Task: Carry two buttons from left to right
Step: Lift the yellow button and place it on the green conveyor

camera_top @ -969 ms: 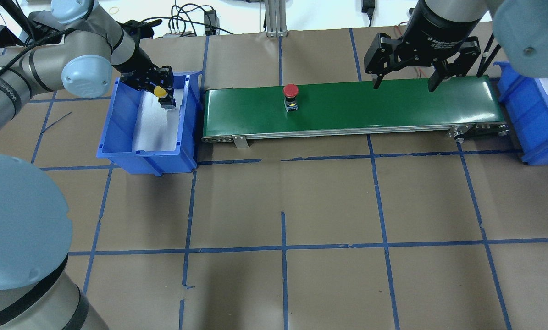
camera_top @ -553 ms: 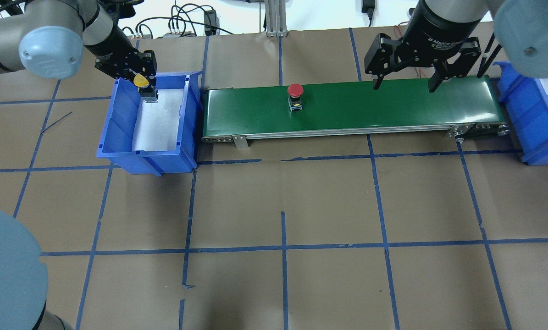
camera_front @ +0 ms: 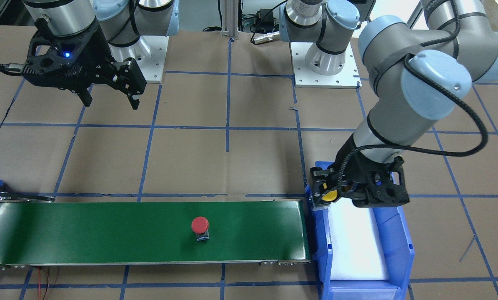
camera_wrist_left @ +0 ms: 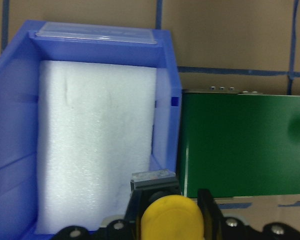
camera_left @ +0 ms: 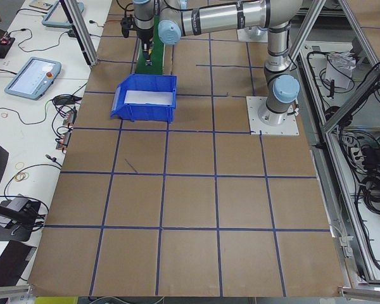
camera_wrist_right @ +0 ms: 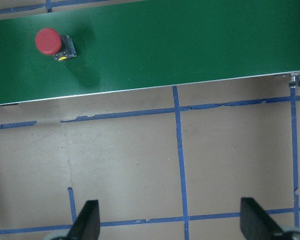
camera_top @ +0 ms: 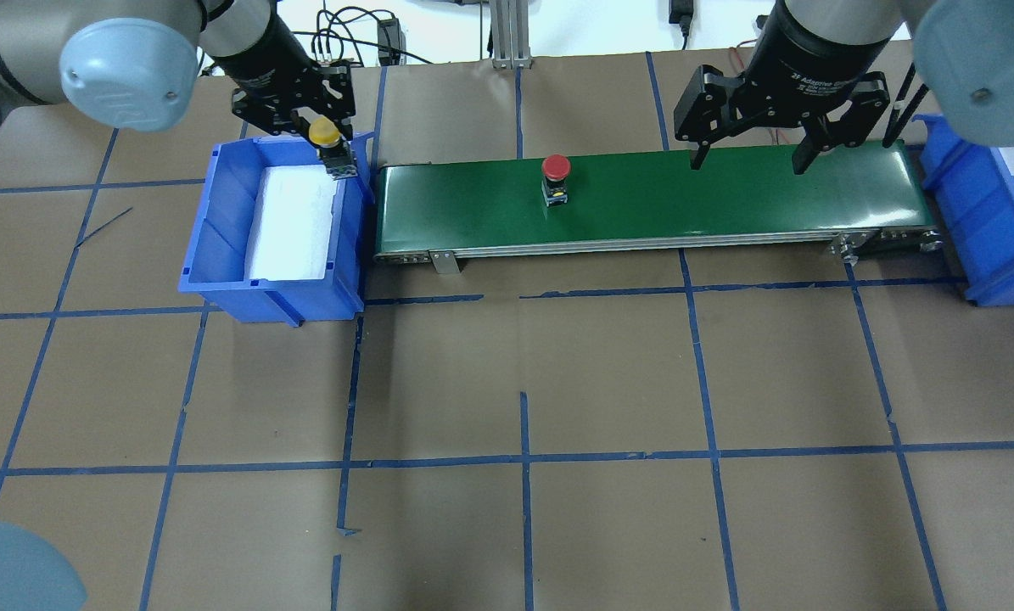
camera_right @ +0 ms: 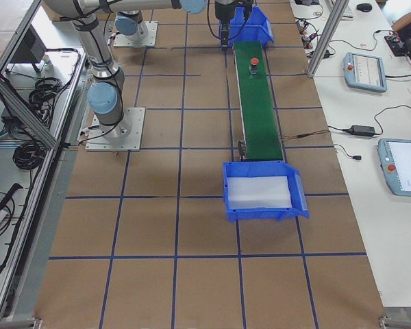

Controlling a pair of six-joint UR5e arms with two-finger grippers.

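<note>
My left gripper [camera_top: 328,142] is shut on the yellow button [camera_top: 324,131], holding it above the left blue bin's [camera_top: 218,221] wall nearest the green belt [camera_top: 727,195]. The left wrist view shows the yellow cap [camera_wrist_left: 172,220] between the fingers [camera_wrist_left: 135,210], with white foam below. The red button [camera_top: 555,166] stands upright on the belt, left of its middle, and also shows in the front view [camera_front: 200,225] and the right wrist view [camera_wrist_right: 48,41]. My right gripper [camera_top: 747,159] hangs open and empty over the brown paper in front of the belt, apart from the red button.
A second blue bin [camera_top: 973,212] stands past the belt's right end. Cables and a metal post [camera_top: 507,34] lie behind the belt. Brown paper with blue tape lines [camera_top: 523,458] covers the table in front.
My left gripper lifted the yellow button out of the bin and carried it right, toward the belt's left end. The red button moved a little rightward on the belt. The right gripper stayed still.
</note>
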